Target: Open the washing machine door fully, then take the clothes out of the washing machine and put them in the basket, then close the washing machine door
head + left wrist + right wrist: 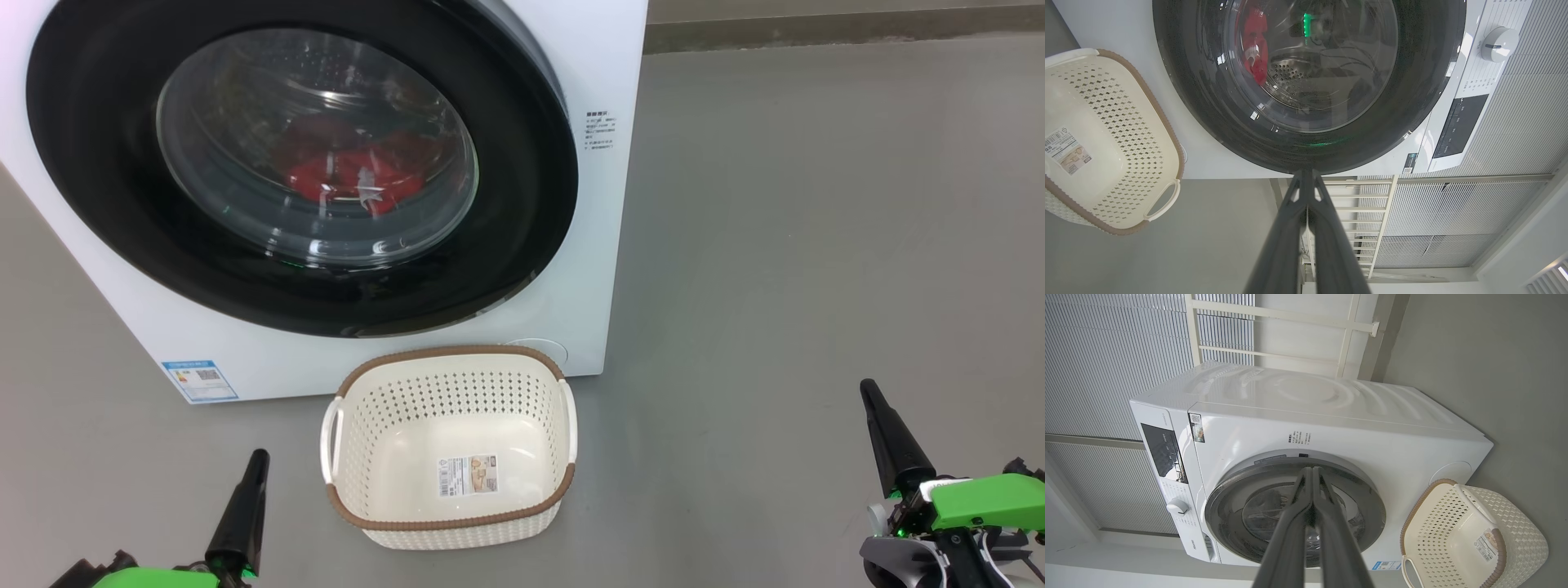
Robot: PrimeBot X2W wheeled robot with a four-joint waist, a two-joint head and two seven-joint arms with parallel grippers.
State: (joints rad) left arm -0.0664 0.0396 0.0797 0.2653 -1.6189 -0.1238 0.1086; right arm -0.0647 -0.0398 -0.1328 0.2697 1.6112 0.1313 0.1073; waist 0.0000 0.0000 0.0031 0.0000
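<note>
Left gripper (258,459) low at left, fingers together, holds nothing. Washing machine door (98,180) looks shut; clothes (351,175) behind glass, inside washing machine (588,245). Basket (447,354) empty, just below door, probably for short carry. Right gripper (868,390) fingers together, free.

Floor: a smooth, matt grey floor (816,245) stretched across the room | Wall foot: a darker band (841,34) ran along where the floor met the wall | Backdrop: finely ribbed pale panelling (1106,355) lined the back of the room | Frame: a white frame of slim rails (1274,312) stood before that panelling
</note>
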